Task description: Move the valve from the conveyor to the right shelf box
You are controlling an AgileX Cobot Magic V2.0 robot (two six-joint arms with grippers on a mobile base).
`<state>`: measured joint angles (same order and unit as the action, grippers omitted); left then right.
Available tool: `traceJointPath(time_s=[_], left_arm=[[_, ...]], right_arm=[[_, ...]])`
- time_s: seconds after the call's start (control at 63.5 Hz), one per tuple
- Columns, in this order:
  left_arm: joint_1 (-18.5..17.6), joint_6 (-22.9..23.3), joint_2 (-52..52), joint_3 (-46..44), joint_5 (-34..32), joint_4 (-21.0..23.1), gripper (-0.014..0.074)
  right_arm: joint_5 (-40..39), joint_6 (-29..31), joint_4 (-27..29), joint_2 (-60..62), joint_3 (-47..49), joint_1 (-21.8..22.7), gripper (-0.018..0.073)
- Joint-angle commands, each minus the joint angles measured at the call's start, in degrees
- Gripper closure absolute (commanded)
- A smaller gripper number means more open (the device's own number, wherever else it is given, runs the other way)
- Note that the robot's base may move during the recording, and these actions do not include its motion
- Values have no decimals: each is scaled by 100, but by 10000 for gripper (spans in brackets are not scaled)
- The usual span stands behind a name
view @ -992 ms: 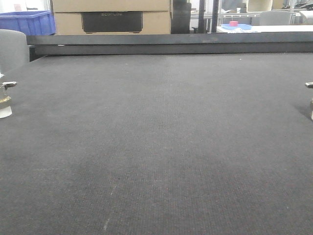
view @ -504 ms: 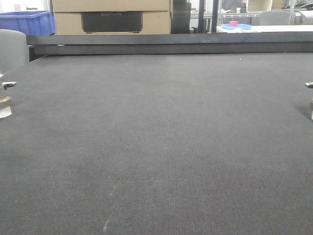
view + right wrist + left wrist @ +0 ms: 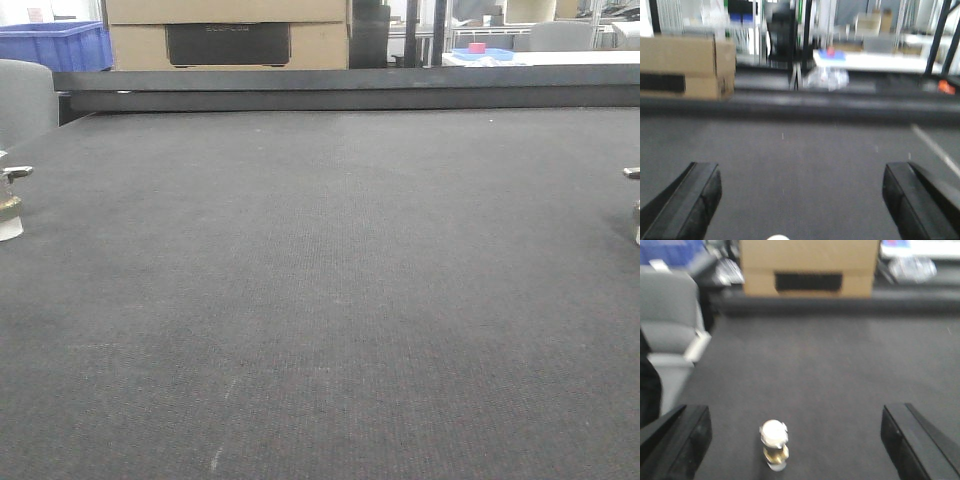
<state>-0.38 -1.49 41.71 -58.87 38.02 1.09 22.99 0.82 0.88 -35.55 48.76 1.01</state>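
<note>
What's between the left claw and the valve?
Left wrist view: only bare dark grey woven conveyor belt between the left claw and the white-capped brass valve.

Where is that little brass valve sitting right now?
The valve stands upright on the conveyor belt, toward its left side. The left wrist view shows it between the open left fingers, touching neither and nearer the one at the picture's left.

Valves standing on the conveyor
2 valves [image 3: 774, 445], each with a brass body and a round white top, stand upright on the flat, dark grey, finely woven conveyor [image 3: 830, 375]. In the front view one sits at the belt's far left edge.
</note>
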Motion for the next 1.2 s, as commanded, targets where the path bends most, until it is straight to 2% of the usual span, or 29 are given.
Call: traceJointPath(time_s=[0.0,0.142,0.299,0.488,0.74,0.914,1.181], left_arm=[[-191,28,433,-447,520,50,9],[-232,28,983,-840,1048,50,9],[-232,246,1359,-856,1191,50,9],[-232,246,1624,-856,1248,50,9],[-232,246,1751,-856,1212,35,9],[-232,246,1751,-856,1213,23,9],[-232,246,1751,-856,1213,12,9]], right_arm=[[1000,9,-88,-708,752,-8,0],[2640,112,-88,-1848,1964,-8,0],[3605,505,3,-2906,2714,-8,0],[3692,875,242,-3993,2806,-8,0],[3646,982,341,-5257,2902,-18,0],[3668,1066,425,-5981,3302,-18,0],[3832,1087,425,-6705,3520,-18,0]])
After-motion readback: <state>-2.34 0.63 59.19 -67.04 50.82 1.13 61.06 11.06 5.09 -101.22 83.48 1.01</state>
